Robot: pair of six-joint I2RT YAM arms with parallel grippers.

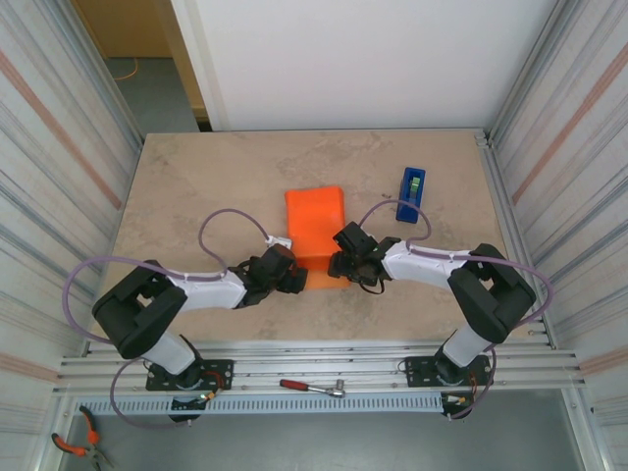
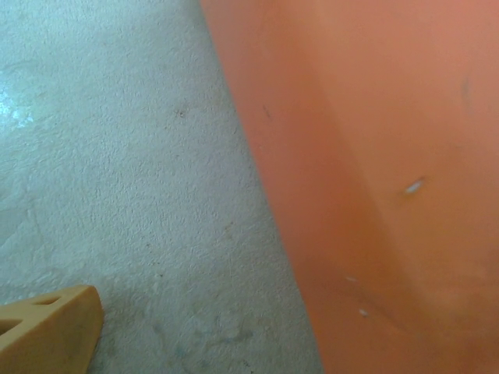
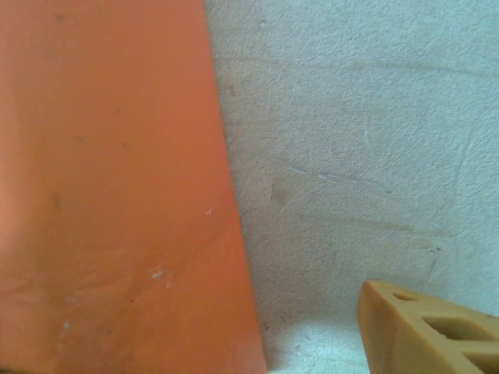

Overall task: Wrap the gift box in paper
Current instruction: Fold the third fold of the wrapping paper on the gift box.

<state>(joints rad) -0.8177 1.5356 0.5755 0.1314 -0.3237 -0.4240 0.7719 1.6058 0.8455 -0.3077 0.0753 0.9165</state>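
The paper [image 1: 316,224] lies humped in the middle of the desk [image 1: 196,186], likely over the box, our left claw [image 1: 291,279] wide at its near-left corner, our right claw [image 1: 341,253] of unclear spread at its right edge, so we risk dragging the sheet askew if one side pinches first.

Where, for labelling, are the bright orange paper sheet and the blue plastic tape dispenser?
bright orange paper sheet [image 1: 316,222]: top view, its middle.
blue plastic tape dispenser [image 1: 411,193]: top view, its body.
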